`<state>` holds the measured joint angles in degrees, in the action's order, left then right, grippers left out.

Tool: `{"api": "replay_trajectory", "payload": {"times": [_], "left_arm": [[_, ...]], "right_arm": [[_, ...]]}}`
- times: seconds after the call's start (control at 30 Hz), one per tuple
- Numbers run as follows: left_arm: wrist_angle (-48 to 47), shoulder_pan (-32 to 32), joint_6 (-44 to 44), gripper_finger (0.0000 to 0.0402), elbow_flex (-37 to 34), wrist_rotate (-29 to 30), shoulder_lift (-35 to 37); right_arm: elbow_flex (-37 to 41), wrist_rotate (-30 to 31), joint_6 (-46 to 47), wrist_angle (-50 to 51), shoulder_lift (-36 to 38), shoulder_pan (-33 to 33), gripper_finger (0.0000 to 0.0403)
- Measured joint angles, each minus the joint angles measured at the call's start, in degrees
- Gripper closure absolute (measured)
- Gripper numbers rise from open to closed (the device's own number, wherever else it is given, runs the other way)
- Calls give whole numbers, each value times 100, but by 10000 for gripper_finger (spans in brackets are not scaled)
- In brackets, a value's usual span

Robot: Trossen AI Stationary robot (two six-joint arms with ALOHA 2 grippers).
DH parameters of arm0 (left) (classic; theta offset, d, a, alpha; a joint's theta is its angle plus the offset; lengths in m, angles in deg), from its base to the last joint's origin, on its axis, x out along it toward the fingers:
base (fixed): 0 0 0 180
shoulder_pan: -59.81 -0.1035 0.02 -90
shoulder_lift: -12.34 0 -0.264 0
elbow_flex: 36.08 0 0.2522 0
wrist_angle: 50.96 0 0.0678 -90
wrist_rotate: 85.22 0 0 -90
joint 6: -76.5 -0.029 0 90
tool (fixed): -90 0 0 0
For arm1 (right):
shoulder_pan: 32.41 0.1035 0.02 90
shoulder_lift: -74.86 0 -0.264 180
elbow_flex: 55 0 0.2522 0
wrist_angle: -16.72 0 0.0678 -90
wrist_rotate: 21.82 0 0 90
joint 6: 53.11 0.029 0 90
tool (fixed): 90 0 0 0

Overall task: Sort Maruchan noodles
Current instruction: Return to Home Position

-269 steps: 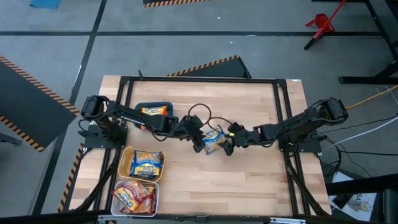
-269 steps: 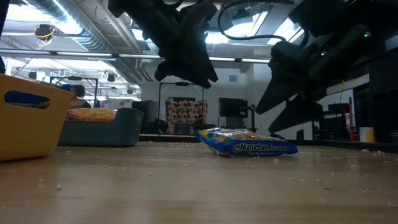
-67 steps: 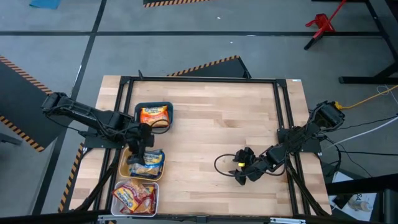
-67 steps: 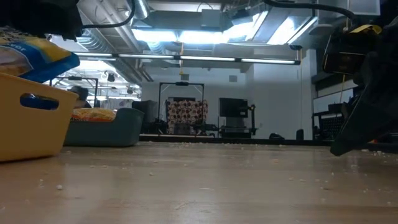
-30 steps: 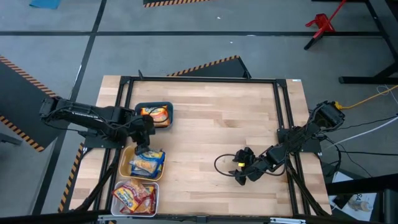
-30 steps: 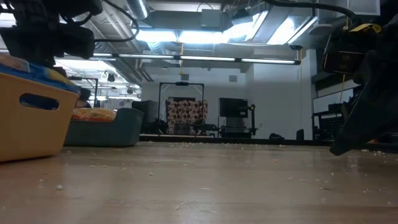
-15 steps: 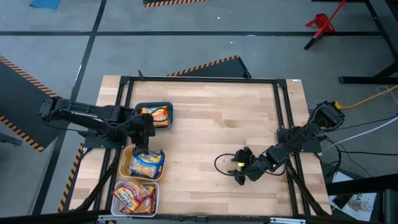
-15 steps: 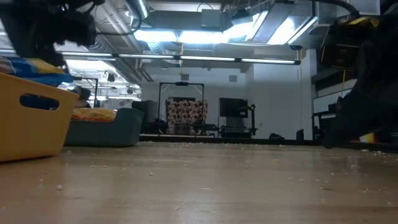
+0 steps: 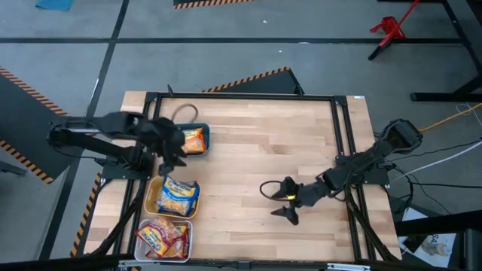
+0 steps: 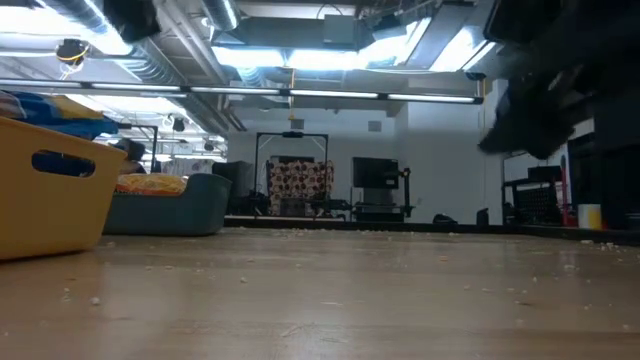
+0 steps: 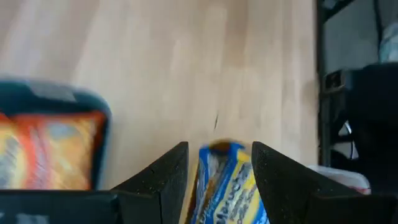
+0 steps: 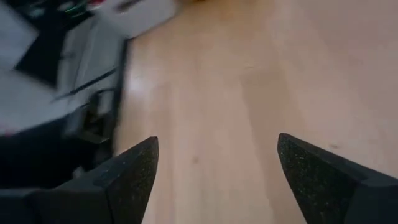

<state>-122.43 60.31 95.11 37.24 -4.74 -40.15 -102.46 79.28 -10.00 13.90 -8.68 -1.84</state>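
Judging from packs [image 9: 178, 197] lying only in bins [image 9: 148, 197] at 7 to 10 o'clock on the table [image 9: 256, 150], sorting seemed finished; left gripper [image 11: 219, 155] near 9 and right gripper [image 12: 217, 149] near 4, jaws apart and empty, needed only homing.

Glaring ceiling lights [image 10: 330, 58] backlight the low view — the table [image 9: 263, 143] evenly lit.

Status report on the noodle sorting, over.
Left gripper open, empty, by the teal bin. Right gripper open, empty, over the table. Orange pack in teal bin, blue pack in yellow bin, red packs in white bin. Nothing in the way.
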Motion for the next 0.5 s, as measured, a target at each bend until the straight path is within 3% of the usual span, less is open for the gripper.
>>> {"api": "replay_trajectory", "payload": {"times": [0.13, 0.23, 0.37, 0.5], "left_arm": [[-63, -12, -359, 231, 738, 343, 31], [253, -12, -738, 231, 1090, 666, 147], [1340, -60, -1292, 231, 1083, 206, 497], [1758, -222, -1578, 231, 759, -28, 1099]], "right_arm": [[2, -956, -575, 600, 680, -450, 86], [4, -1070, -755, 797, 1265, -744, 86], [1, -1310, -1994, 412, 2263, -1127, 86], [-4, -1765, -2852, 452, 3503, -1774, 86]]}}
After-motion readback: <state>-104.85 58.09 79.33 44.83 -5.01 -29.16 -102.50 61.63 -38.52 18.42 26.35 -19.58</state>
